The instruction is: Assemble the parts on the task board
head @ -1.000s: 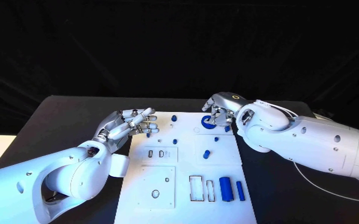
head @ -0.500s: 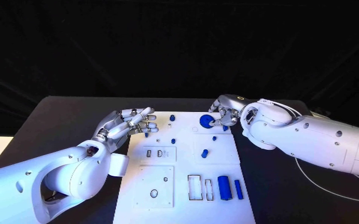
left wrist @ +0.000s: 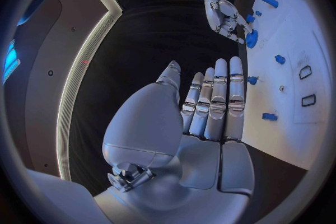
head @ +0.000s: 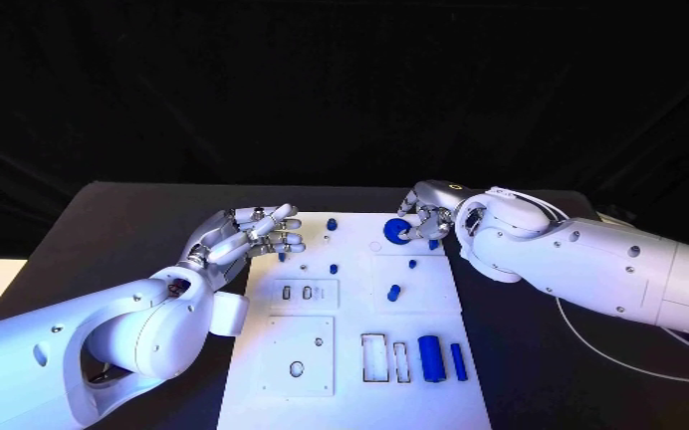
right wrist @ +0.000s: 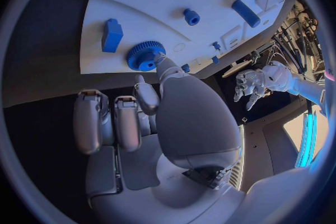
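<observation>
The white task board [head: 353, 390] lies in the middle of the black table. At its far right corner my right hand's thumb touches a blue gear [head: 396, 231] lying on the board; in the right wrist view the thumb tip rests against the gear [right wrist: 145, 56]. My left hand [head: 247, 237] hovers at the board's far left corner with its fingers stretched out and holds nothing. The left wrist view shows those straight fingers [left wrist: 215, 102], and beyond them the right hand [left wrist: 227, 15] at the gear [left wrist: 252, 39].
On the board lie a thick blue cylinder [head: 429, 358], a thin blue bar [head: 460, 361], a blue peg [head: 393, 294] and several small blue pieces near the far edge. Rectangular slots [head: 376, 359] and a round hole [head: 296, 369] are cut near the front.
The gear by my right hand has stayed in place and is now less covered by the fingers, and the hand has shifted slightly. My left hand has kept its place.
</observation>
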### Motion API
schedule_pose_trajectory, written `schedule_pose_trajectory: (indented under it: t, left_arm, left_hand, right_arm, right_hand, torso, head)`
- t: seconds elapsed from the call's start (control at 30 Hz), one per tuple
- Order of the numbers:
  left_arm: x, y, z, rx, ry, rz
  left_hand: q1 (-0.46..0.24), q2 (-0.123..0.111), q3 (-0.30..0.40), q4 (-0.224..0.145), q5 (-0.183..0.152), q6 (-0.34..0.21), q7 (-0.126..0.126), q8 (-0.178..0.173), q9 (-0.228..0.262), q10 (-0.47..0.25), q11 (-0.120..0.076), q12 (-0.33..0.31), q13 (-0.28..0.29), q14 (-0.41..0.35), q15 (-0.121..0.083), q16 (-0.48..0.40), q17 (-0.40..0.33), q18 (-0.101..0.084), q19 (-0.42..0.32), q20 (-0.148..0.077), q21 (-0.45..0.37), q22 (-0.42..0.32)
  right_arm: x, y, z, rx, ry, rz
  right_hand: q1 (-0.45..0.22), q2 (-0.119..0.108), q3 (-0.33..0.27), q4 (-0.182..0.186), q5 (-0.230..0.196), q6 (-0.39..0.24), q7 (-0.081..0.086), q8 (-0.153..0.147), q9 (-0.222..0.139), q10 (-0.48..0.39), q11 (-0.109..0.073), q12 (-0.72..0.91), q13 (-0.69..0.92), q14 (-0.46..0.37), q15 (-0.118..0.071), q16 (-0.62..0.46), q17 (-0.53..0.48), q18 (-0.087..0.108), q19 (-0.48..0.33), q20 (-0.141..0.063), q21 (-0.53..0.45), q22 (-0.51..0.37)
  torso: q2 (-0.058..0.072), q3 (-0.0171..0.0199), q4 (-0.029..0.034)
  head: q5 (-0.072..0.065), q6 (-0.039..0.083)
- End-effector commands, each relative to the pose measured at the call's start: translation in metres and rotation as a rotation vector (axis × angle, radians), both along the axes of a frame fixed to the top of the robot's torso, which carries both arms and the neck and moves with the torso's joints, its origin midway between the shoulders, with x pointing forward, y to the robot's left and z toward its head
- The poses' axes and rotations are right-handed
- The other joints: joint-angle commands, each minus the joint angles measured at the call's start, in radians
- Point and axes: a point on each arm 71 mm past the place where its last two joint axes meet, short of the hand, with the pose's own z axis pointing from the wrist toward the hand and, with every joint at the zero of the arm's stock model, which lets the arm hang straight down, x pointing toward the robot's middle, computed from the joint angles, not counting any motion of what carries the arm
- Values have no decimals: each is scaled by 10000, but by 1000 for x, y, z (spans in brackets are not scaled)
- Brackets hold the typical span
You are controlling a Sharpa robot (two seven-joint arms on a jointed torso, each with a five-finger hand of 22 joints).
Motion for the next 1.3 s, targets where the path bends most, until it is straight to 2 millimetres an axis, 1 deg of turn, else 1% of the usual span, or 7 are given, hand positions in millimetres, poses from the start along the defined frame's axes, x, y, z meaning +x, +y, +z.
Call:
schedule_pose_trajectory:
  t: [0.03,0.6,0.8,0.93,1.03,1.23,1.3]
  left_arm:
    - [-1,-3,1,-132,-24,-228]
    - [0,-2,0,-107,10,-209]
    - [1,-2,0,-101,34,-223]
    - [1,-2,-1,-100,47,-233]
    - [1,-2,-1,-101,53,-241]
    - [1,-2,-1,-81,59,-214]
    - [1,-2,-2,-73,67,-192]
  left_hand:
    - [102,23,19,-60,-45,38,35,-51,-14,22,27,-64,-9,10,47,-45,14,175,26,32,-16,-9]
    - [132,45,28,-88,-41,44,33,-64,-13,28,25,-82,-9,12,47,-64,33,177,23,34,-21,-13]
    - [132,45,28,-88,-41,44,33,-64,-13,28,25,-82,-9,12,47,-64,33,177,23,34,-21,-13]
    - [152,64,35,-105,-39,49,33,-72,-12,33,24,-94,-9,16,46,-76,47,179,23,35,-24,-15]
    - [152,64,35,-105,-39,49,33,-72,-12,33,24,-94,-9,16,46,-76,47,179,23,35,-24,-15]
    - [176,88,45,-127,-41,53,33,-83,-12,40,23,-108,-9,25,43,-87,65,182,27,34,-25,-17]
    - [176,88,45,-127,-41,53,33,-83,-12,40,23,-108,-9,25,43,-87,65,182,27,34,-25,-17]
  right_arm:
    - [2,0,-3,-257,306,-67]
    - [6,2,-14,-517,850,-63]
    - [7,0,-14,-576,635,-130]
    - [6,4,-9,-665,-158,10]
    - [3,11,-4,-658,-990,236]
    - [-7,22,1,-544,-1529,651]
    - [-9,25,1,-441,-1500,731]
  right_hand:
    - [83,72,-8,55,31,100,-18,46,20,114,12,135,141,740,84,50,984,-131,85,14,77,62]
    - [118,188,-6,53,6,299,-51,117,66,249,-10,477,539,757,71,114,1103,-145,121,10,116,141]
    - [388,543,269,-88,10,646,-115,238,131,344,-72,704,826,755,25,130,1127,-152,142,-18,143,195]
    - [963,877,839,-504,-447,1380,-373,580,298,697,-292,1288,1426,769,-148,170,1211,-208,328,-140,258,479]
    - [1139,974,1196,-761,-609,1674,-496,700,388,886,-399,1575,1729,784,-250,207,1288,-256,472,-250,346,697]
    - [755,815,1432,-739,-407,1640,-490,592,402,896,-401,1538,1751,783,-264,206,1291,-274,513,-299,378,773]
    - [651,802,1501,-709,-411,1652,-494,572,409,903,-404,1534,1762,784,-266,207,1296,-274,511,-301,378,773]
  torso:
    - [3,-2,15]
    - [0,-5,6]
    - [2,-5,13]
    - [-2,-2,11]
    - [-1,-1,13]
    - [-10,-7,48]
    - [-11,-11,22]
  head:
    - [2,-27]
    - [3,-86]
    - [0,-93]
    - [-5,-89]
    - [-6,-81]
    - [-24,15]
    - [-4,36]
